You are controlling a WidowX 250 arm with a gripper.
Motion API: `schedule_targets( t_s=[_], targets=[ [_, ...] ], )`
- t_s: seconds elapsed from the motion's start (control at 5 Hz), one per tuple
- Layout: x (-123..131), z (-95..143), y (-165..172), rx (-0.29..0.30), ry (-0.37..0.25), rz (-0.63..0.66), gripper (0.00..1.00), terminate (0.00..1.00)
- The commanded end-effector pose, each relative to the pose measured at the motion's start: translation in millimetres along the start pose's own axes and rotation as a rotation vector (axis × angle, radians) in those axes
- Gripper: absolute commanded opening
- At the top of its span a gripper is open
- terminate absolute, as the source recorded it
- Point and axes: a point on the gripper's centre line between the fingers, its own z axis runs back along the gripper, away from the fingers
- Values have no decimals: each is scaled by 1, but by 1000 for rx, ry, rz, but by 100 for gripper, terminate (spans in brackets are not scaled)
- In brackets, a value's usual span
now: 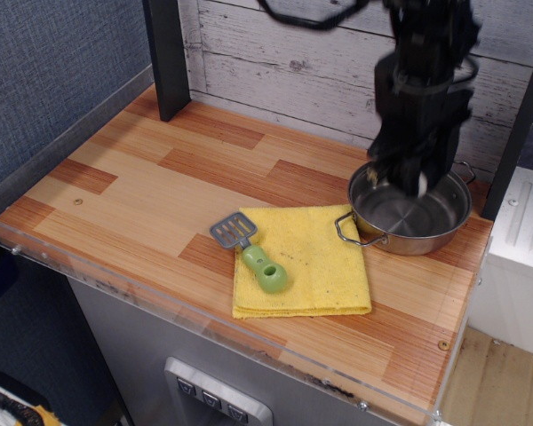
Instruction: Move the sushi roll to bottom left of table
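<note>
The sushi roll point(420, 182) shows only as a small white patch between the fingers of the gripper point(409, 180), which is closed on it and holds it above the silver pan point(410, 217) at the right of the frame. The picture there is blurred, so the roll's markings cannot be made out. The pan sits at the right rear of the table point(151, 191). Just left of it lies a yellow cloth point(311, 262), with a green-handled toy spatula point(253, 255) on its left edge.
</note>
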Motion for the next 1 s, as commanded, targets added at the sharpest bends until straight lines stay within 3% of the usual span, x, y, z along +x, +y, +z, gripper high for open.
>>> schedule_targets(
  t_s=[0.0, 0.4, 0.8],
  targets=[
    [7, 80, -19, -160, -86, 29, 0, 0],
    [30, 118, 34, -134, -177, 177, 0, 0],
    [76, 130, 75, -123, -223, 329, 0, 0]
  ],
)
